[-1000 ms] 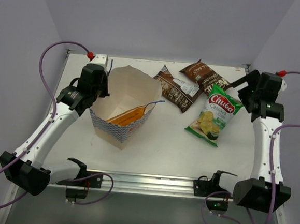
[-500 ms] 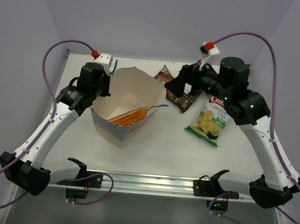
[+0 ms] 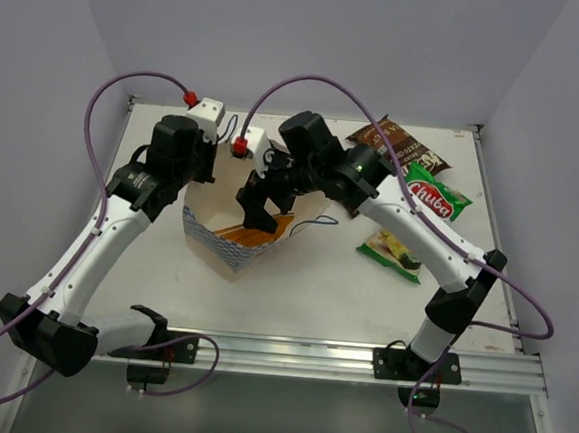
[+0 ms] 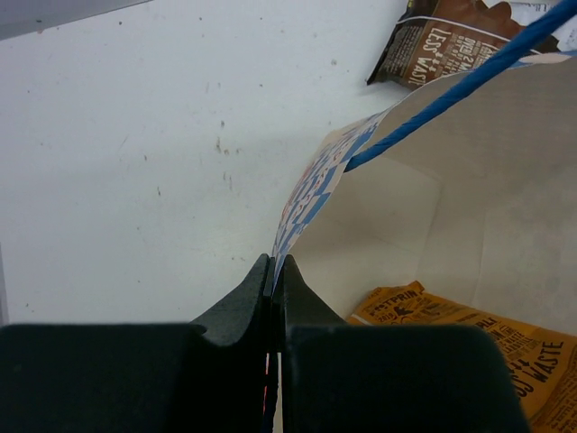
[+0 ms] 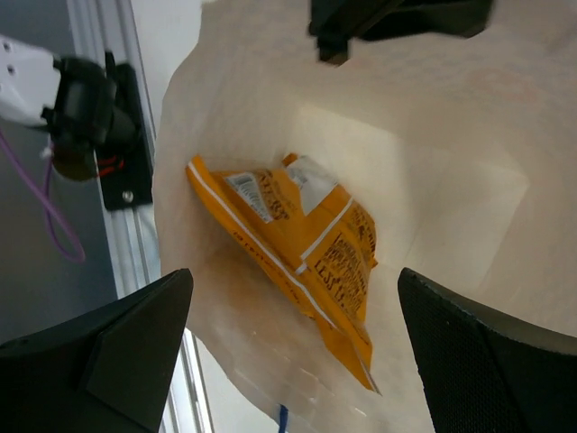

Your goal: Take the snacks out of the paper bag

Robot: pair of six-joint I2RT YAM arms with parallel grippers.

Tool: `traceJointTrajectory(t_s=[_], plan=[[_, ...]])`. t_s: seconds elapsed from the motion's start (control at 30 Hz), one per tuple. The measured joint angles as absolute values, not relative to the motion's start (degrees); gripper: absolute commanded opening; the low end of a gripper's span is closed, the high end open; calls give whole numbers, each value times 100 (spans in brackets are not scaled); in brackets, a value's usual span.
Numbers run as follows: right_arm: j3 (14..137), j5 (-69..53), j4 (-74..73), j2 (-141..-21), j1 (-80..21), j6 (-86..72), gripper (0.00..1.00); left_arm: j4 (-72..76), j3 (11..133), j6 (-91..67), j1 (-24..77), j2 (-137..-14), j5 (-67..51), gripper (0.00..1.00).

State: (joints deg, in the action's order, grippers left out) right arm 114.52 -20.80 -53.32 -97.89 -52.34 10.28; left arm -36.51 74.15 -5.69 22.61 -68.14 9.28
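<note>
Left fingers (image 4: pixel 251 290) clench the paper bag (image 4: pixel 317 185) rim; right fingers (image 5: pixel 126 352), spread wide above the orange packet (image 5: pixel 311 239), may snag the thin wall.

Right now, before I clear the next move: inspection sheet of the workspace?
Surface: white table, no spills seen.
Job's things: cream paper bag with blue checked band upright and open; orange crinkly packet lying inside it; green-and-white Chuba packet and two dark brown packets out on the table, all partly hidden by the right arm.
Clutter: nothing seen.
Grippers: left pincer shut on the bag's rim; right pincer open over the bag's mouth.
Cables: purple cables loop off both arms.
Surroundings: plain grey walls; metal rail at the near edge.
</note>
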Motion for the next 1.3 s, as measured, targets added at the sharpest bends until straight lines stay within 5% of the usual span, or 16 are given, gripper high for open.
traceJointTrajectory(t_s=[0.7,0.8,0.97,1.0,1.3], plan=[[10798,-2176,-5389,-10390,-5511,1911,91,-3605,7437,-482,2261,-6904,742,0],[10746,-2156,-5251,-10394,-5511,1929,78,-3605,7437,-482,2261,-6904,720,0],[10737,-2115,-5175,-10488,-5511,1997,11,-3605,7437,-482,2261,-6904,705,0],[10737,-2082,-5168,-10497,-5511,2003,5,-3605,7437,-484,2261,-6904,705,0],[10836,-1846,-5201,-10324,-5511,2018,0,-3607,7437,-515,2261,-6904,810,0]])
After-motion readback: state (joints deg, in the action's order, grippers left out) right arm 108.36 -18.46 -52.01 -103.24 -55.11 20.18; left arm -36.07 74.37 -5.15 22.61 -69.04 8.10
